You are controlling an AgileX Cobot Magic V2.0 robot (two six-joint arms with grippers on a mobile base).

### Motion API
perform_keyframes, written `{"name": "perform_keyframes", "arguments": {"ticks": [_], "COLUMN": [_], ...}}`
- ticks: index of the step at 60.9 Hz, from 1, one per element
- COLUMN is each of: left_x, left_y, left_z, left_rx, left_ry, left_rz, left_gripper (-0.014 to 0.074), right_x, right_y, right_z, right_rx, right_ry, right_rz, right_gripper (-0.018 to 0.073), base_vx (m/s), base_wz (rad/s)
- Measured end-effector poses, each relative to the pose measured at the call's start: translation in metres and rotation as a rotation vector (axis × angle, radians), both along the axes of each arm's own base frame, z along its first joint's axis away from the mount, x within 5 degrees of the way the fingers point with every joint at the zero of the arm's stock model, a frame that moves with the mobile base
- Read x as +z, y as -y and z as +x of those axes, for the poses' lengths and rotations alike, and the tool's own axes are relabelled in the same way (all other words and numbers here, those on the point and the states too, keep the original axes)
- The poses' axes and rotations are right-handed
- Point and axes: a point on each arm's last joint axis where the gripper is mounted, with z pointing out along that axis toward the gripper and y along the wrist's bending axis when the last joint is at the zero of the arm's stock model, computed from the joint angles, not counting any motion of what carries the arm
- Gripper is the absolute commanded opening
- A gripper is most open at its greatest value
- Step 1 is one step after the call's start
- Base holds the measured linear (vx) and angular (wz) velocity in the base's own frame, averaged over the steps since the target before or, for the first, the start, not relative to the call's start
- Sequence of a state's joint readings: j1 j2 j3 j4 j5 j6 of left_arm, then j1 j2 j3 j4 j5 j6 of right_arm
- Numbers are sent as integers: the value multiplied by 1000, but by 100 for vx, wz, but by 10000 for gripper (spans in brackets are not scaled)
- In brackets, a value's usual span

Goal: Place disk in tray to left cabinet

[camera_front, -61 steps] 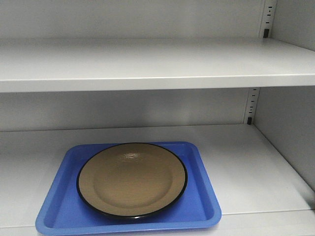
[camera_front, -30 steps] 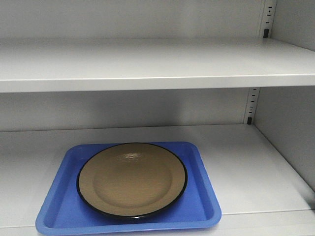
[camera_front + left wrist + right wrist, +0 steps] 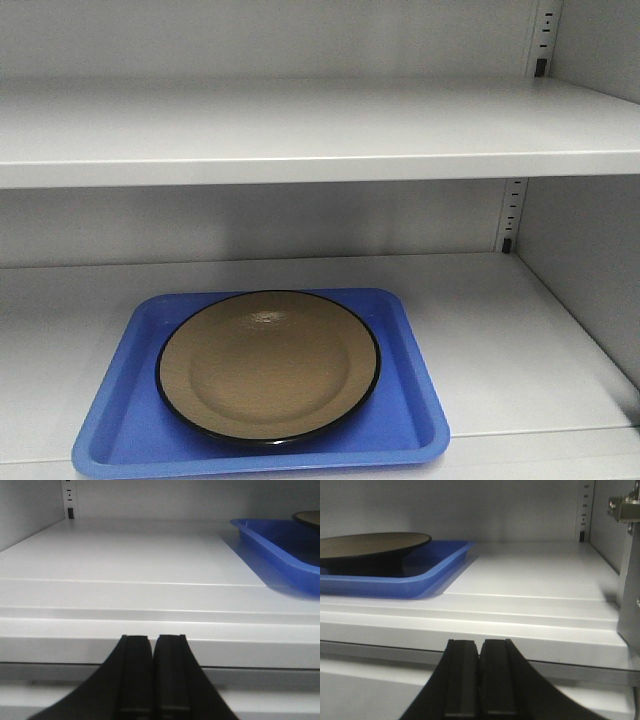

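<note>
The tan disk (image 3: 268, 364) with its thin black rim lies flat in the blue tray (image 3: 412, 395), which rests on the lower shelf of the grey left cabinet (image 3: 300, 130). From the right wrist view the disk (image 3: 370, 545) and tray (image 3: 440, 567) sit up and to the left. The tray's corner (image 3: 270, 550) shows at the right of the left wrist view. My left gripper (image 3: 152, 639) is shut and holds nothing, just below the shelf's front edge. My right gripper (image 3: 479, 642) is shut the same way, also below the front edge. Neither touches the tray.
A second shelf (image 3: 480, 140) runs above the tray. Slotted support strips (image 3: 512, 215) line the back wall. The cabinet's right side wall (image 3: 590, 260) and a metal hinge bracket (image 3: 625, 507) stand on the right.
</note>
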State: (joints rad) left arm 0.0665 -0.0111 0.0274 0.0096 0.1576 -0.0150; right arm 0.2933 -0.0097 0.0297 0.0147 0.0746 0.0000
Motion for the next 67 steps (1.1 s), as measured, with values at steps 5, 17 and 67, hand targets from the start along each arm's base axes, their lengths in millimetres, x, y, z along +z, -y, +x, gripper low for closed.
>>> {"name": "perform_keyframes", "arguments": {"ticks": [5, 17, 67], "left_x": [0, 0, 0], "left_y": [0, 0, 0], "left_z": [0, 0, 0], "left_rx": [0, 0, 0], "left_ry": [0, 0, 0], "left_rz": [0, 0, 0], "left_gripper": [-6, -6, -6], "right_x": [0, -1, -11], "right_y": [2, 7, 9], "right_z": [0, 2, 1], "right_rx": [-31, -129, -166], "right_ry": [2, -13, -122], "right_rz": [-1, -6, -29], "right_gripper": [-7, -6, -6], "base_vx": [0, 0, 0], "base_wz": [0, 0, 0]}}
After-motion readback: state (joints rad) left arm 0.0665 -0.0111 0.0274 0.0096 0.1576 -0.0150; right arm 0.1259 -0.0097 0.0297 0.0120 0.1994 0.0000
